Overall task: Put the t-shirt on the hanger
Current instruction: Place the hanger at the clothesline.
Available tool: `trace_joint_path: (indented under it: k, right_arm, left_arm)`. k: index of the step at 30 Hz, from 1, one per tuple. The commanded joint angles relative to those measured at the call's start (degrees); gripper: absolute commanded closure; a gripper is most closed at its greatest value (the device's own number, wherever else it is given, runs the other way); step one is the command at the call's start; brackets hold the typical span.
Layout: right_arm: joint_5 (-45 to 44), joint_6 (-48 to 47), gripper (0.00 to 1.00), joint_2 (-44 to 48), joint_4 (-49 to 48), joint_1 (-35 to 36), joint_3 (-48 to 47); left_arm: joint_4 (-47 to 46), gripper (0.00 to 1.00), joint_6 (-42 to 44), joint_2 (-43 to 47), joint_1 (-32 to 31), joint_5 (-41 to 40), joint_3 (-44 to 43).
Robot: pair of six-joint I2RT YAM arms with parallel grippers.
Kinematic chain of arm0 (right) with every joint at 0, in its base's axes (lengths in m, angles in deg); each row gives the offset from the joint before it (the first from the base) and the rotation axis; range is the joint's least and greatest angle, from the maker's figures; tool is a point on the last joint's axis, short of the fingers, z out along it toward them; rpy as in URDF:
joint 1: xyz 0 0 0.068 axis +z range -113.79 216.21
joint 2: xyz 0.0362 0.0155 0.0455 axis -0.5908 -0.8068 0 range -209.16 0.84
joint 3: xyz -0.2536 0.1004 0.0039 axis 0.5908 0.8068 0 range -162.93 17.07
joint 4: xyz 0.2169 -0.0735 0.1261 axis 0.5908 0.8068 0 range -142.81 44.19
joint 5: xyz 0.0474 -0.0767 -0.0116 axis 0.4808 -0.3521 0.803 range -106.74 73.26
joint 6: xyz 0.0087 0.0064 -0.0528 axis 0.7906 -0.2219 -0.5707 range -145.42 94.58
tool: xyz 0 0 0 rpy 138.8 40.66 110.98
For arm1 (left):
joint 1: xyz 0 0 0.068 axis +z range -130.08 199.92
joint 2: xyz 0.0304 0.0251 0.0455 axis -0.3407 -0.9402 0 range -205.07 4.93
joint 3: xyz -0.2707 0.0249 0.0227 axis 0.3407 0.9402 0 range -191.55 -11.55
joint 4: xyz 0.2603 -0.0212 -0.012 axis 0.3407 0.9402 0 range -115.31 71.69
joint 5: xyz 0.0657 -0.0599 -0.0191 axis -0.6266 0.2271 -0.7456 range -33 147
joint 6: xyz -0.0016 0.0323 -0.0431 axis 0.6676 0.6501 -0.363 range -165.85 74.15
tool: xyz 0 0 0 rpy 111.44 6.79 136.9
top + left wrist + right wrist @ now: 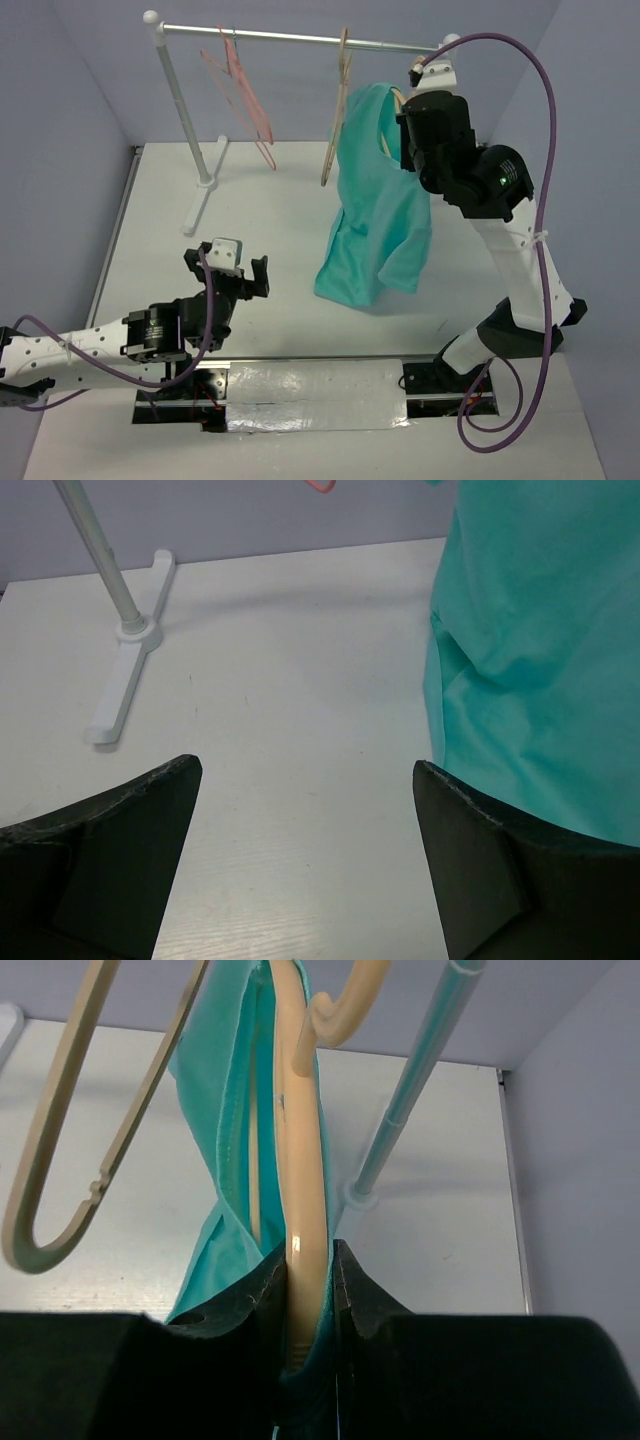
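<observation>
The teal-green t-shirt [375,215] hangs draped over the cream hanger [298,1150], its lower edge touching the table. My right gripper [310,1260] is shut on the hanger's arm, with shirt cloth between the pads, and holds it up near the rail [300,37]. The hanger's hook [345,1005] is free of the rail. In the top view the hanger is mostly hidden by the shirt and my right gripper [415,125]. My left gripper [232,272] is open and empty, well above the table left of the shirt [540,660].
A white rack [190,120] stands at the back. Its rail carries thin pink hangers [245,90] and a darker tan hanger [338,110], which also shows in the right wrist view [90,1130]. The rack's foot [128,670] lies ahead of my left gripper.
</observation>
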Motion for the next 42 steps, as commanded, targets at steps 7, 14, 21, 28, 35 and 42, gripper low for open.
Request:
trace_joint_path:
  k: [7,14,21,28,35,42]
  right_arm:
    - [4.23,-7.17,1.0,0.93,-15.36,-6.05,4.19]
    - [7.93,-12.27,1.0,-1.08,-23.72,-9.92,5.26]
    - [10.39,-15.61,1.0,-5.82,-25.75,-12.82,-0.52]
    - [10.83,-14.38,1.0,-8.65,-27.15,-15.29,1.12]
    - [10.57,-12.8,1.0,-6.63,-34.53,-18.01,7.71]
    - [11.44,-10.78,1.0,-3.99,-38.76,-19.59,15.27]
  left_arm:
    - [-7.94,0.01,1.03,2.39,-0.11,-2.21,4.45]
    - [-6.01,0.01,-0.03,2.39,-0.11,-2.64,4.89]
    - [-7.42,0.01,0.24,3.62,-0.11,-1.33,5.87]
    - [-7.33,0.01,0.24,4.41,-0.11,-1.59,6.22]
    - [-7.24,0.01,0.15,4.5,-0.11,-1.94,6.3]
    - [-7.68,0.01,0.33,4.15,-0.11,-1.41,6.3]
